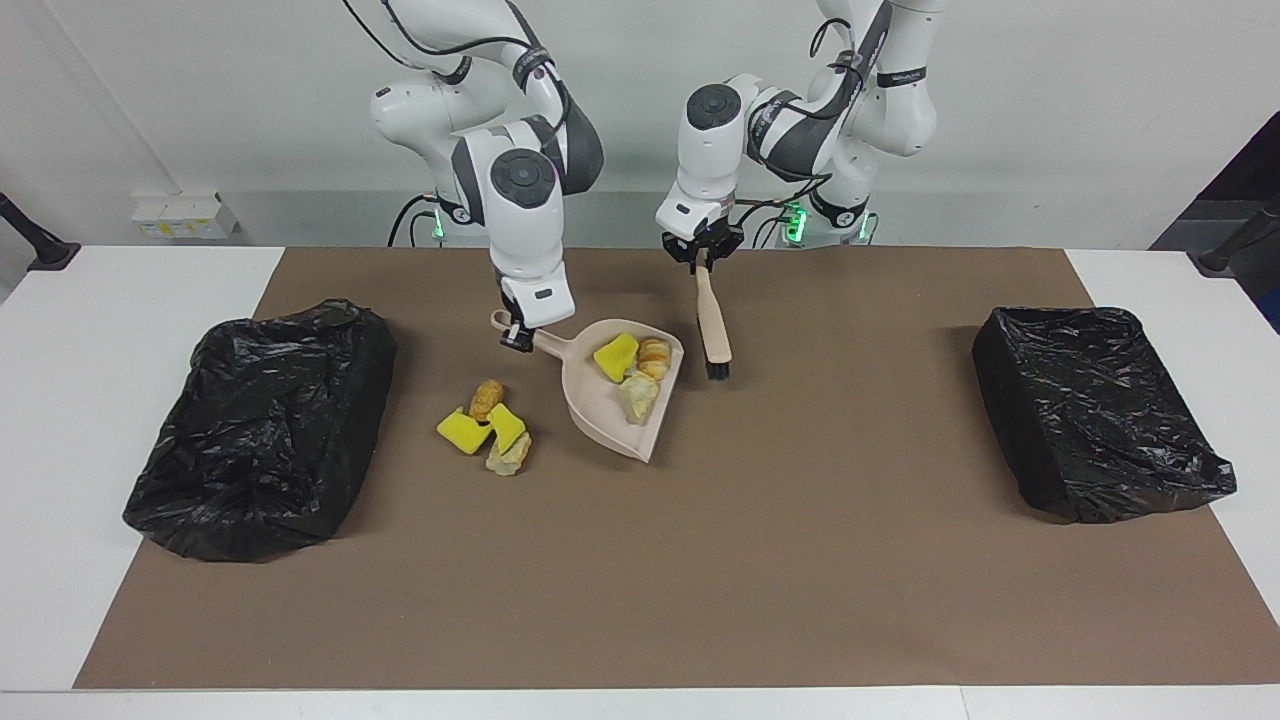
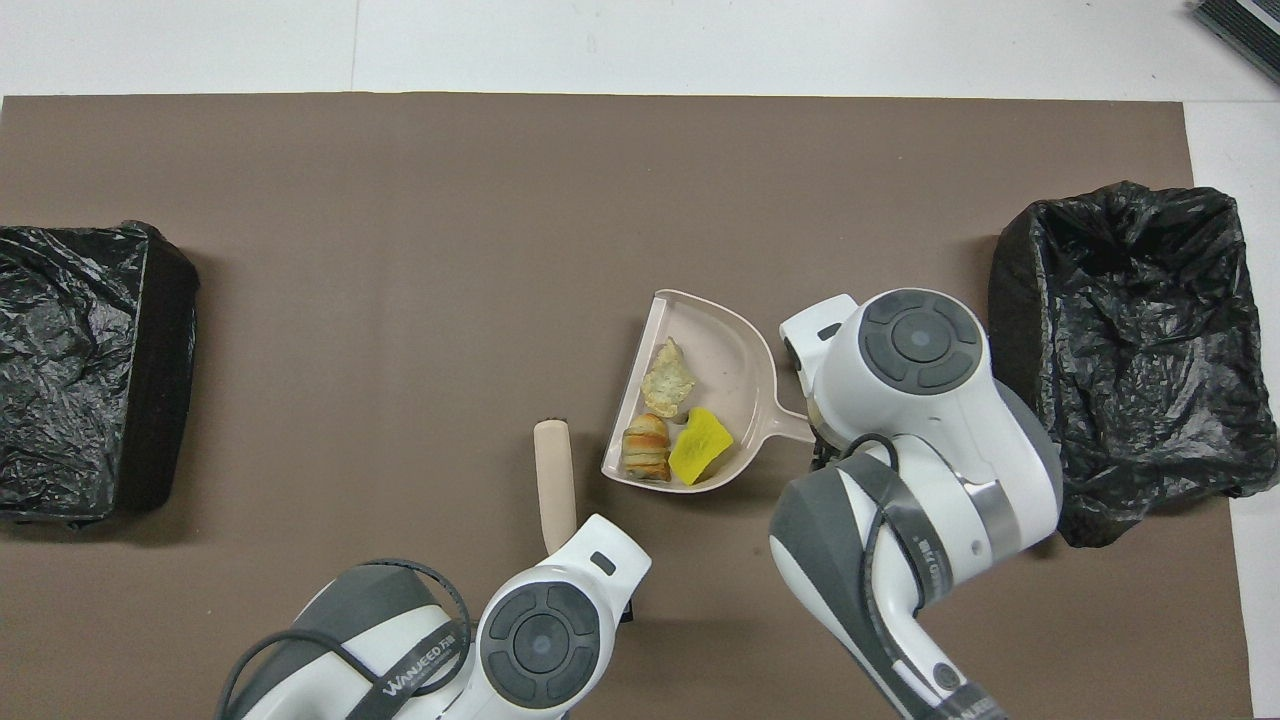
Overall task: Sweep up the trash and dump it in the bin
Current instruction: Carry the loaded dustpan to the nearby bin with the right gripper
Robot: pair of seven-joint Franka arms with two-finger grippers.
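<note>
Your bin (image 1: 255,430) at the right arm's end of the mat (image 1: 640,600) is sitting lined with black plastic, close to the mat's edge. Next along, four scraps (image 1: 490,428) are lying bunched on the mat between that bin and the dustpan: two yellow, one brown, one pale.

Your right gripper (image 1: 516,338) is clenching the handle of the dustpan (image 1: 600,415), and the pan is hanging tilted over the mat's middle, its mouth facing the left arm's side. Three more pieces of trash (image 1: 632,368) are riding inside it: a yellow sponge bit, a brown bread-like lump and a pale crumbly chunk. From overhead they are sitting toward the pan's open edge (image 2: 668,420).

Your left gripper (image 1: 702,257) is clamping the top of the brush (image 1: 712,320), which is hanging bristles-down just beside the pan, toward the robots' edge of the mat.

A second black-lined bin (image 1: 1095,410) is sitting at the left arm's end, well apart from everything else.
</note>
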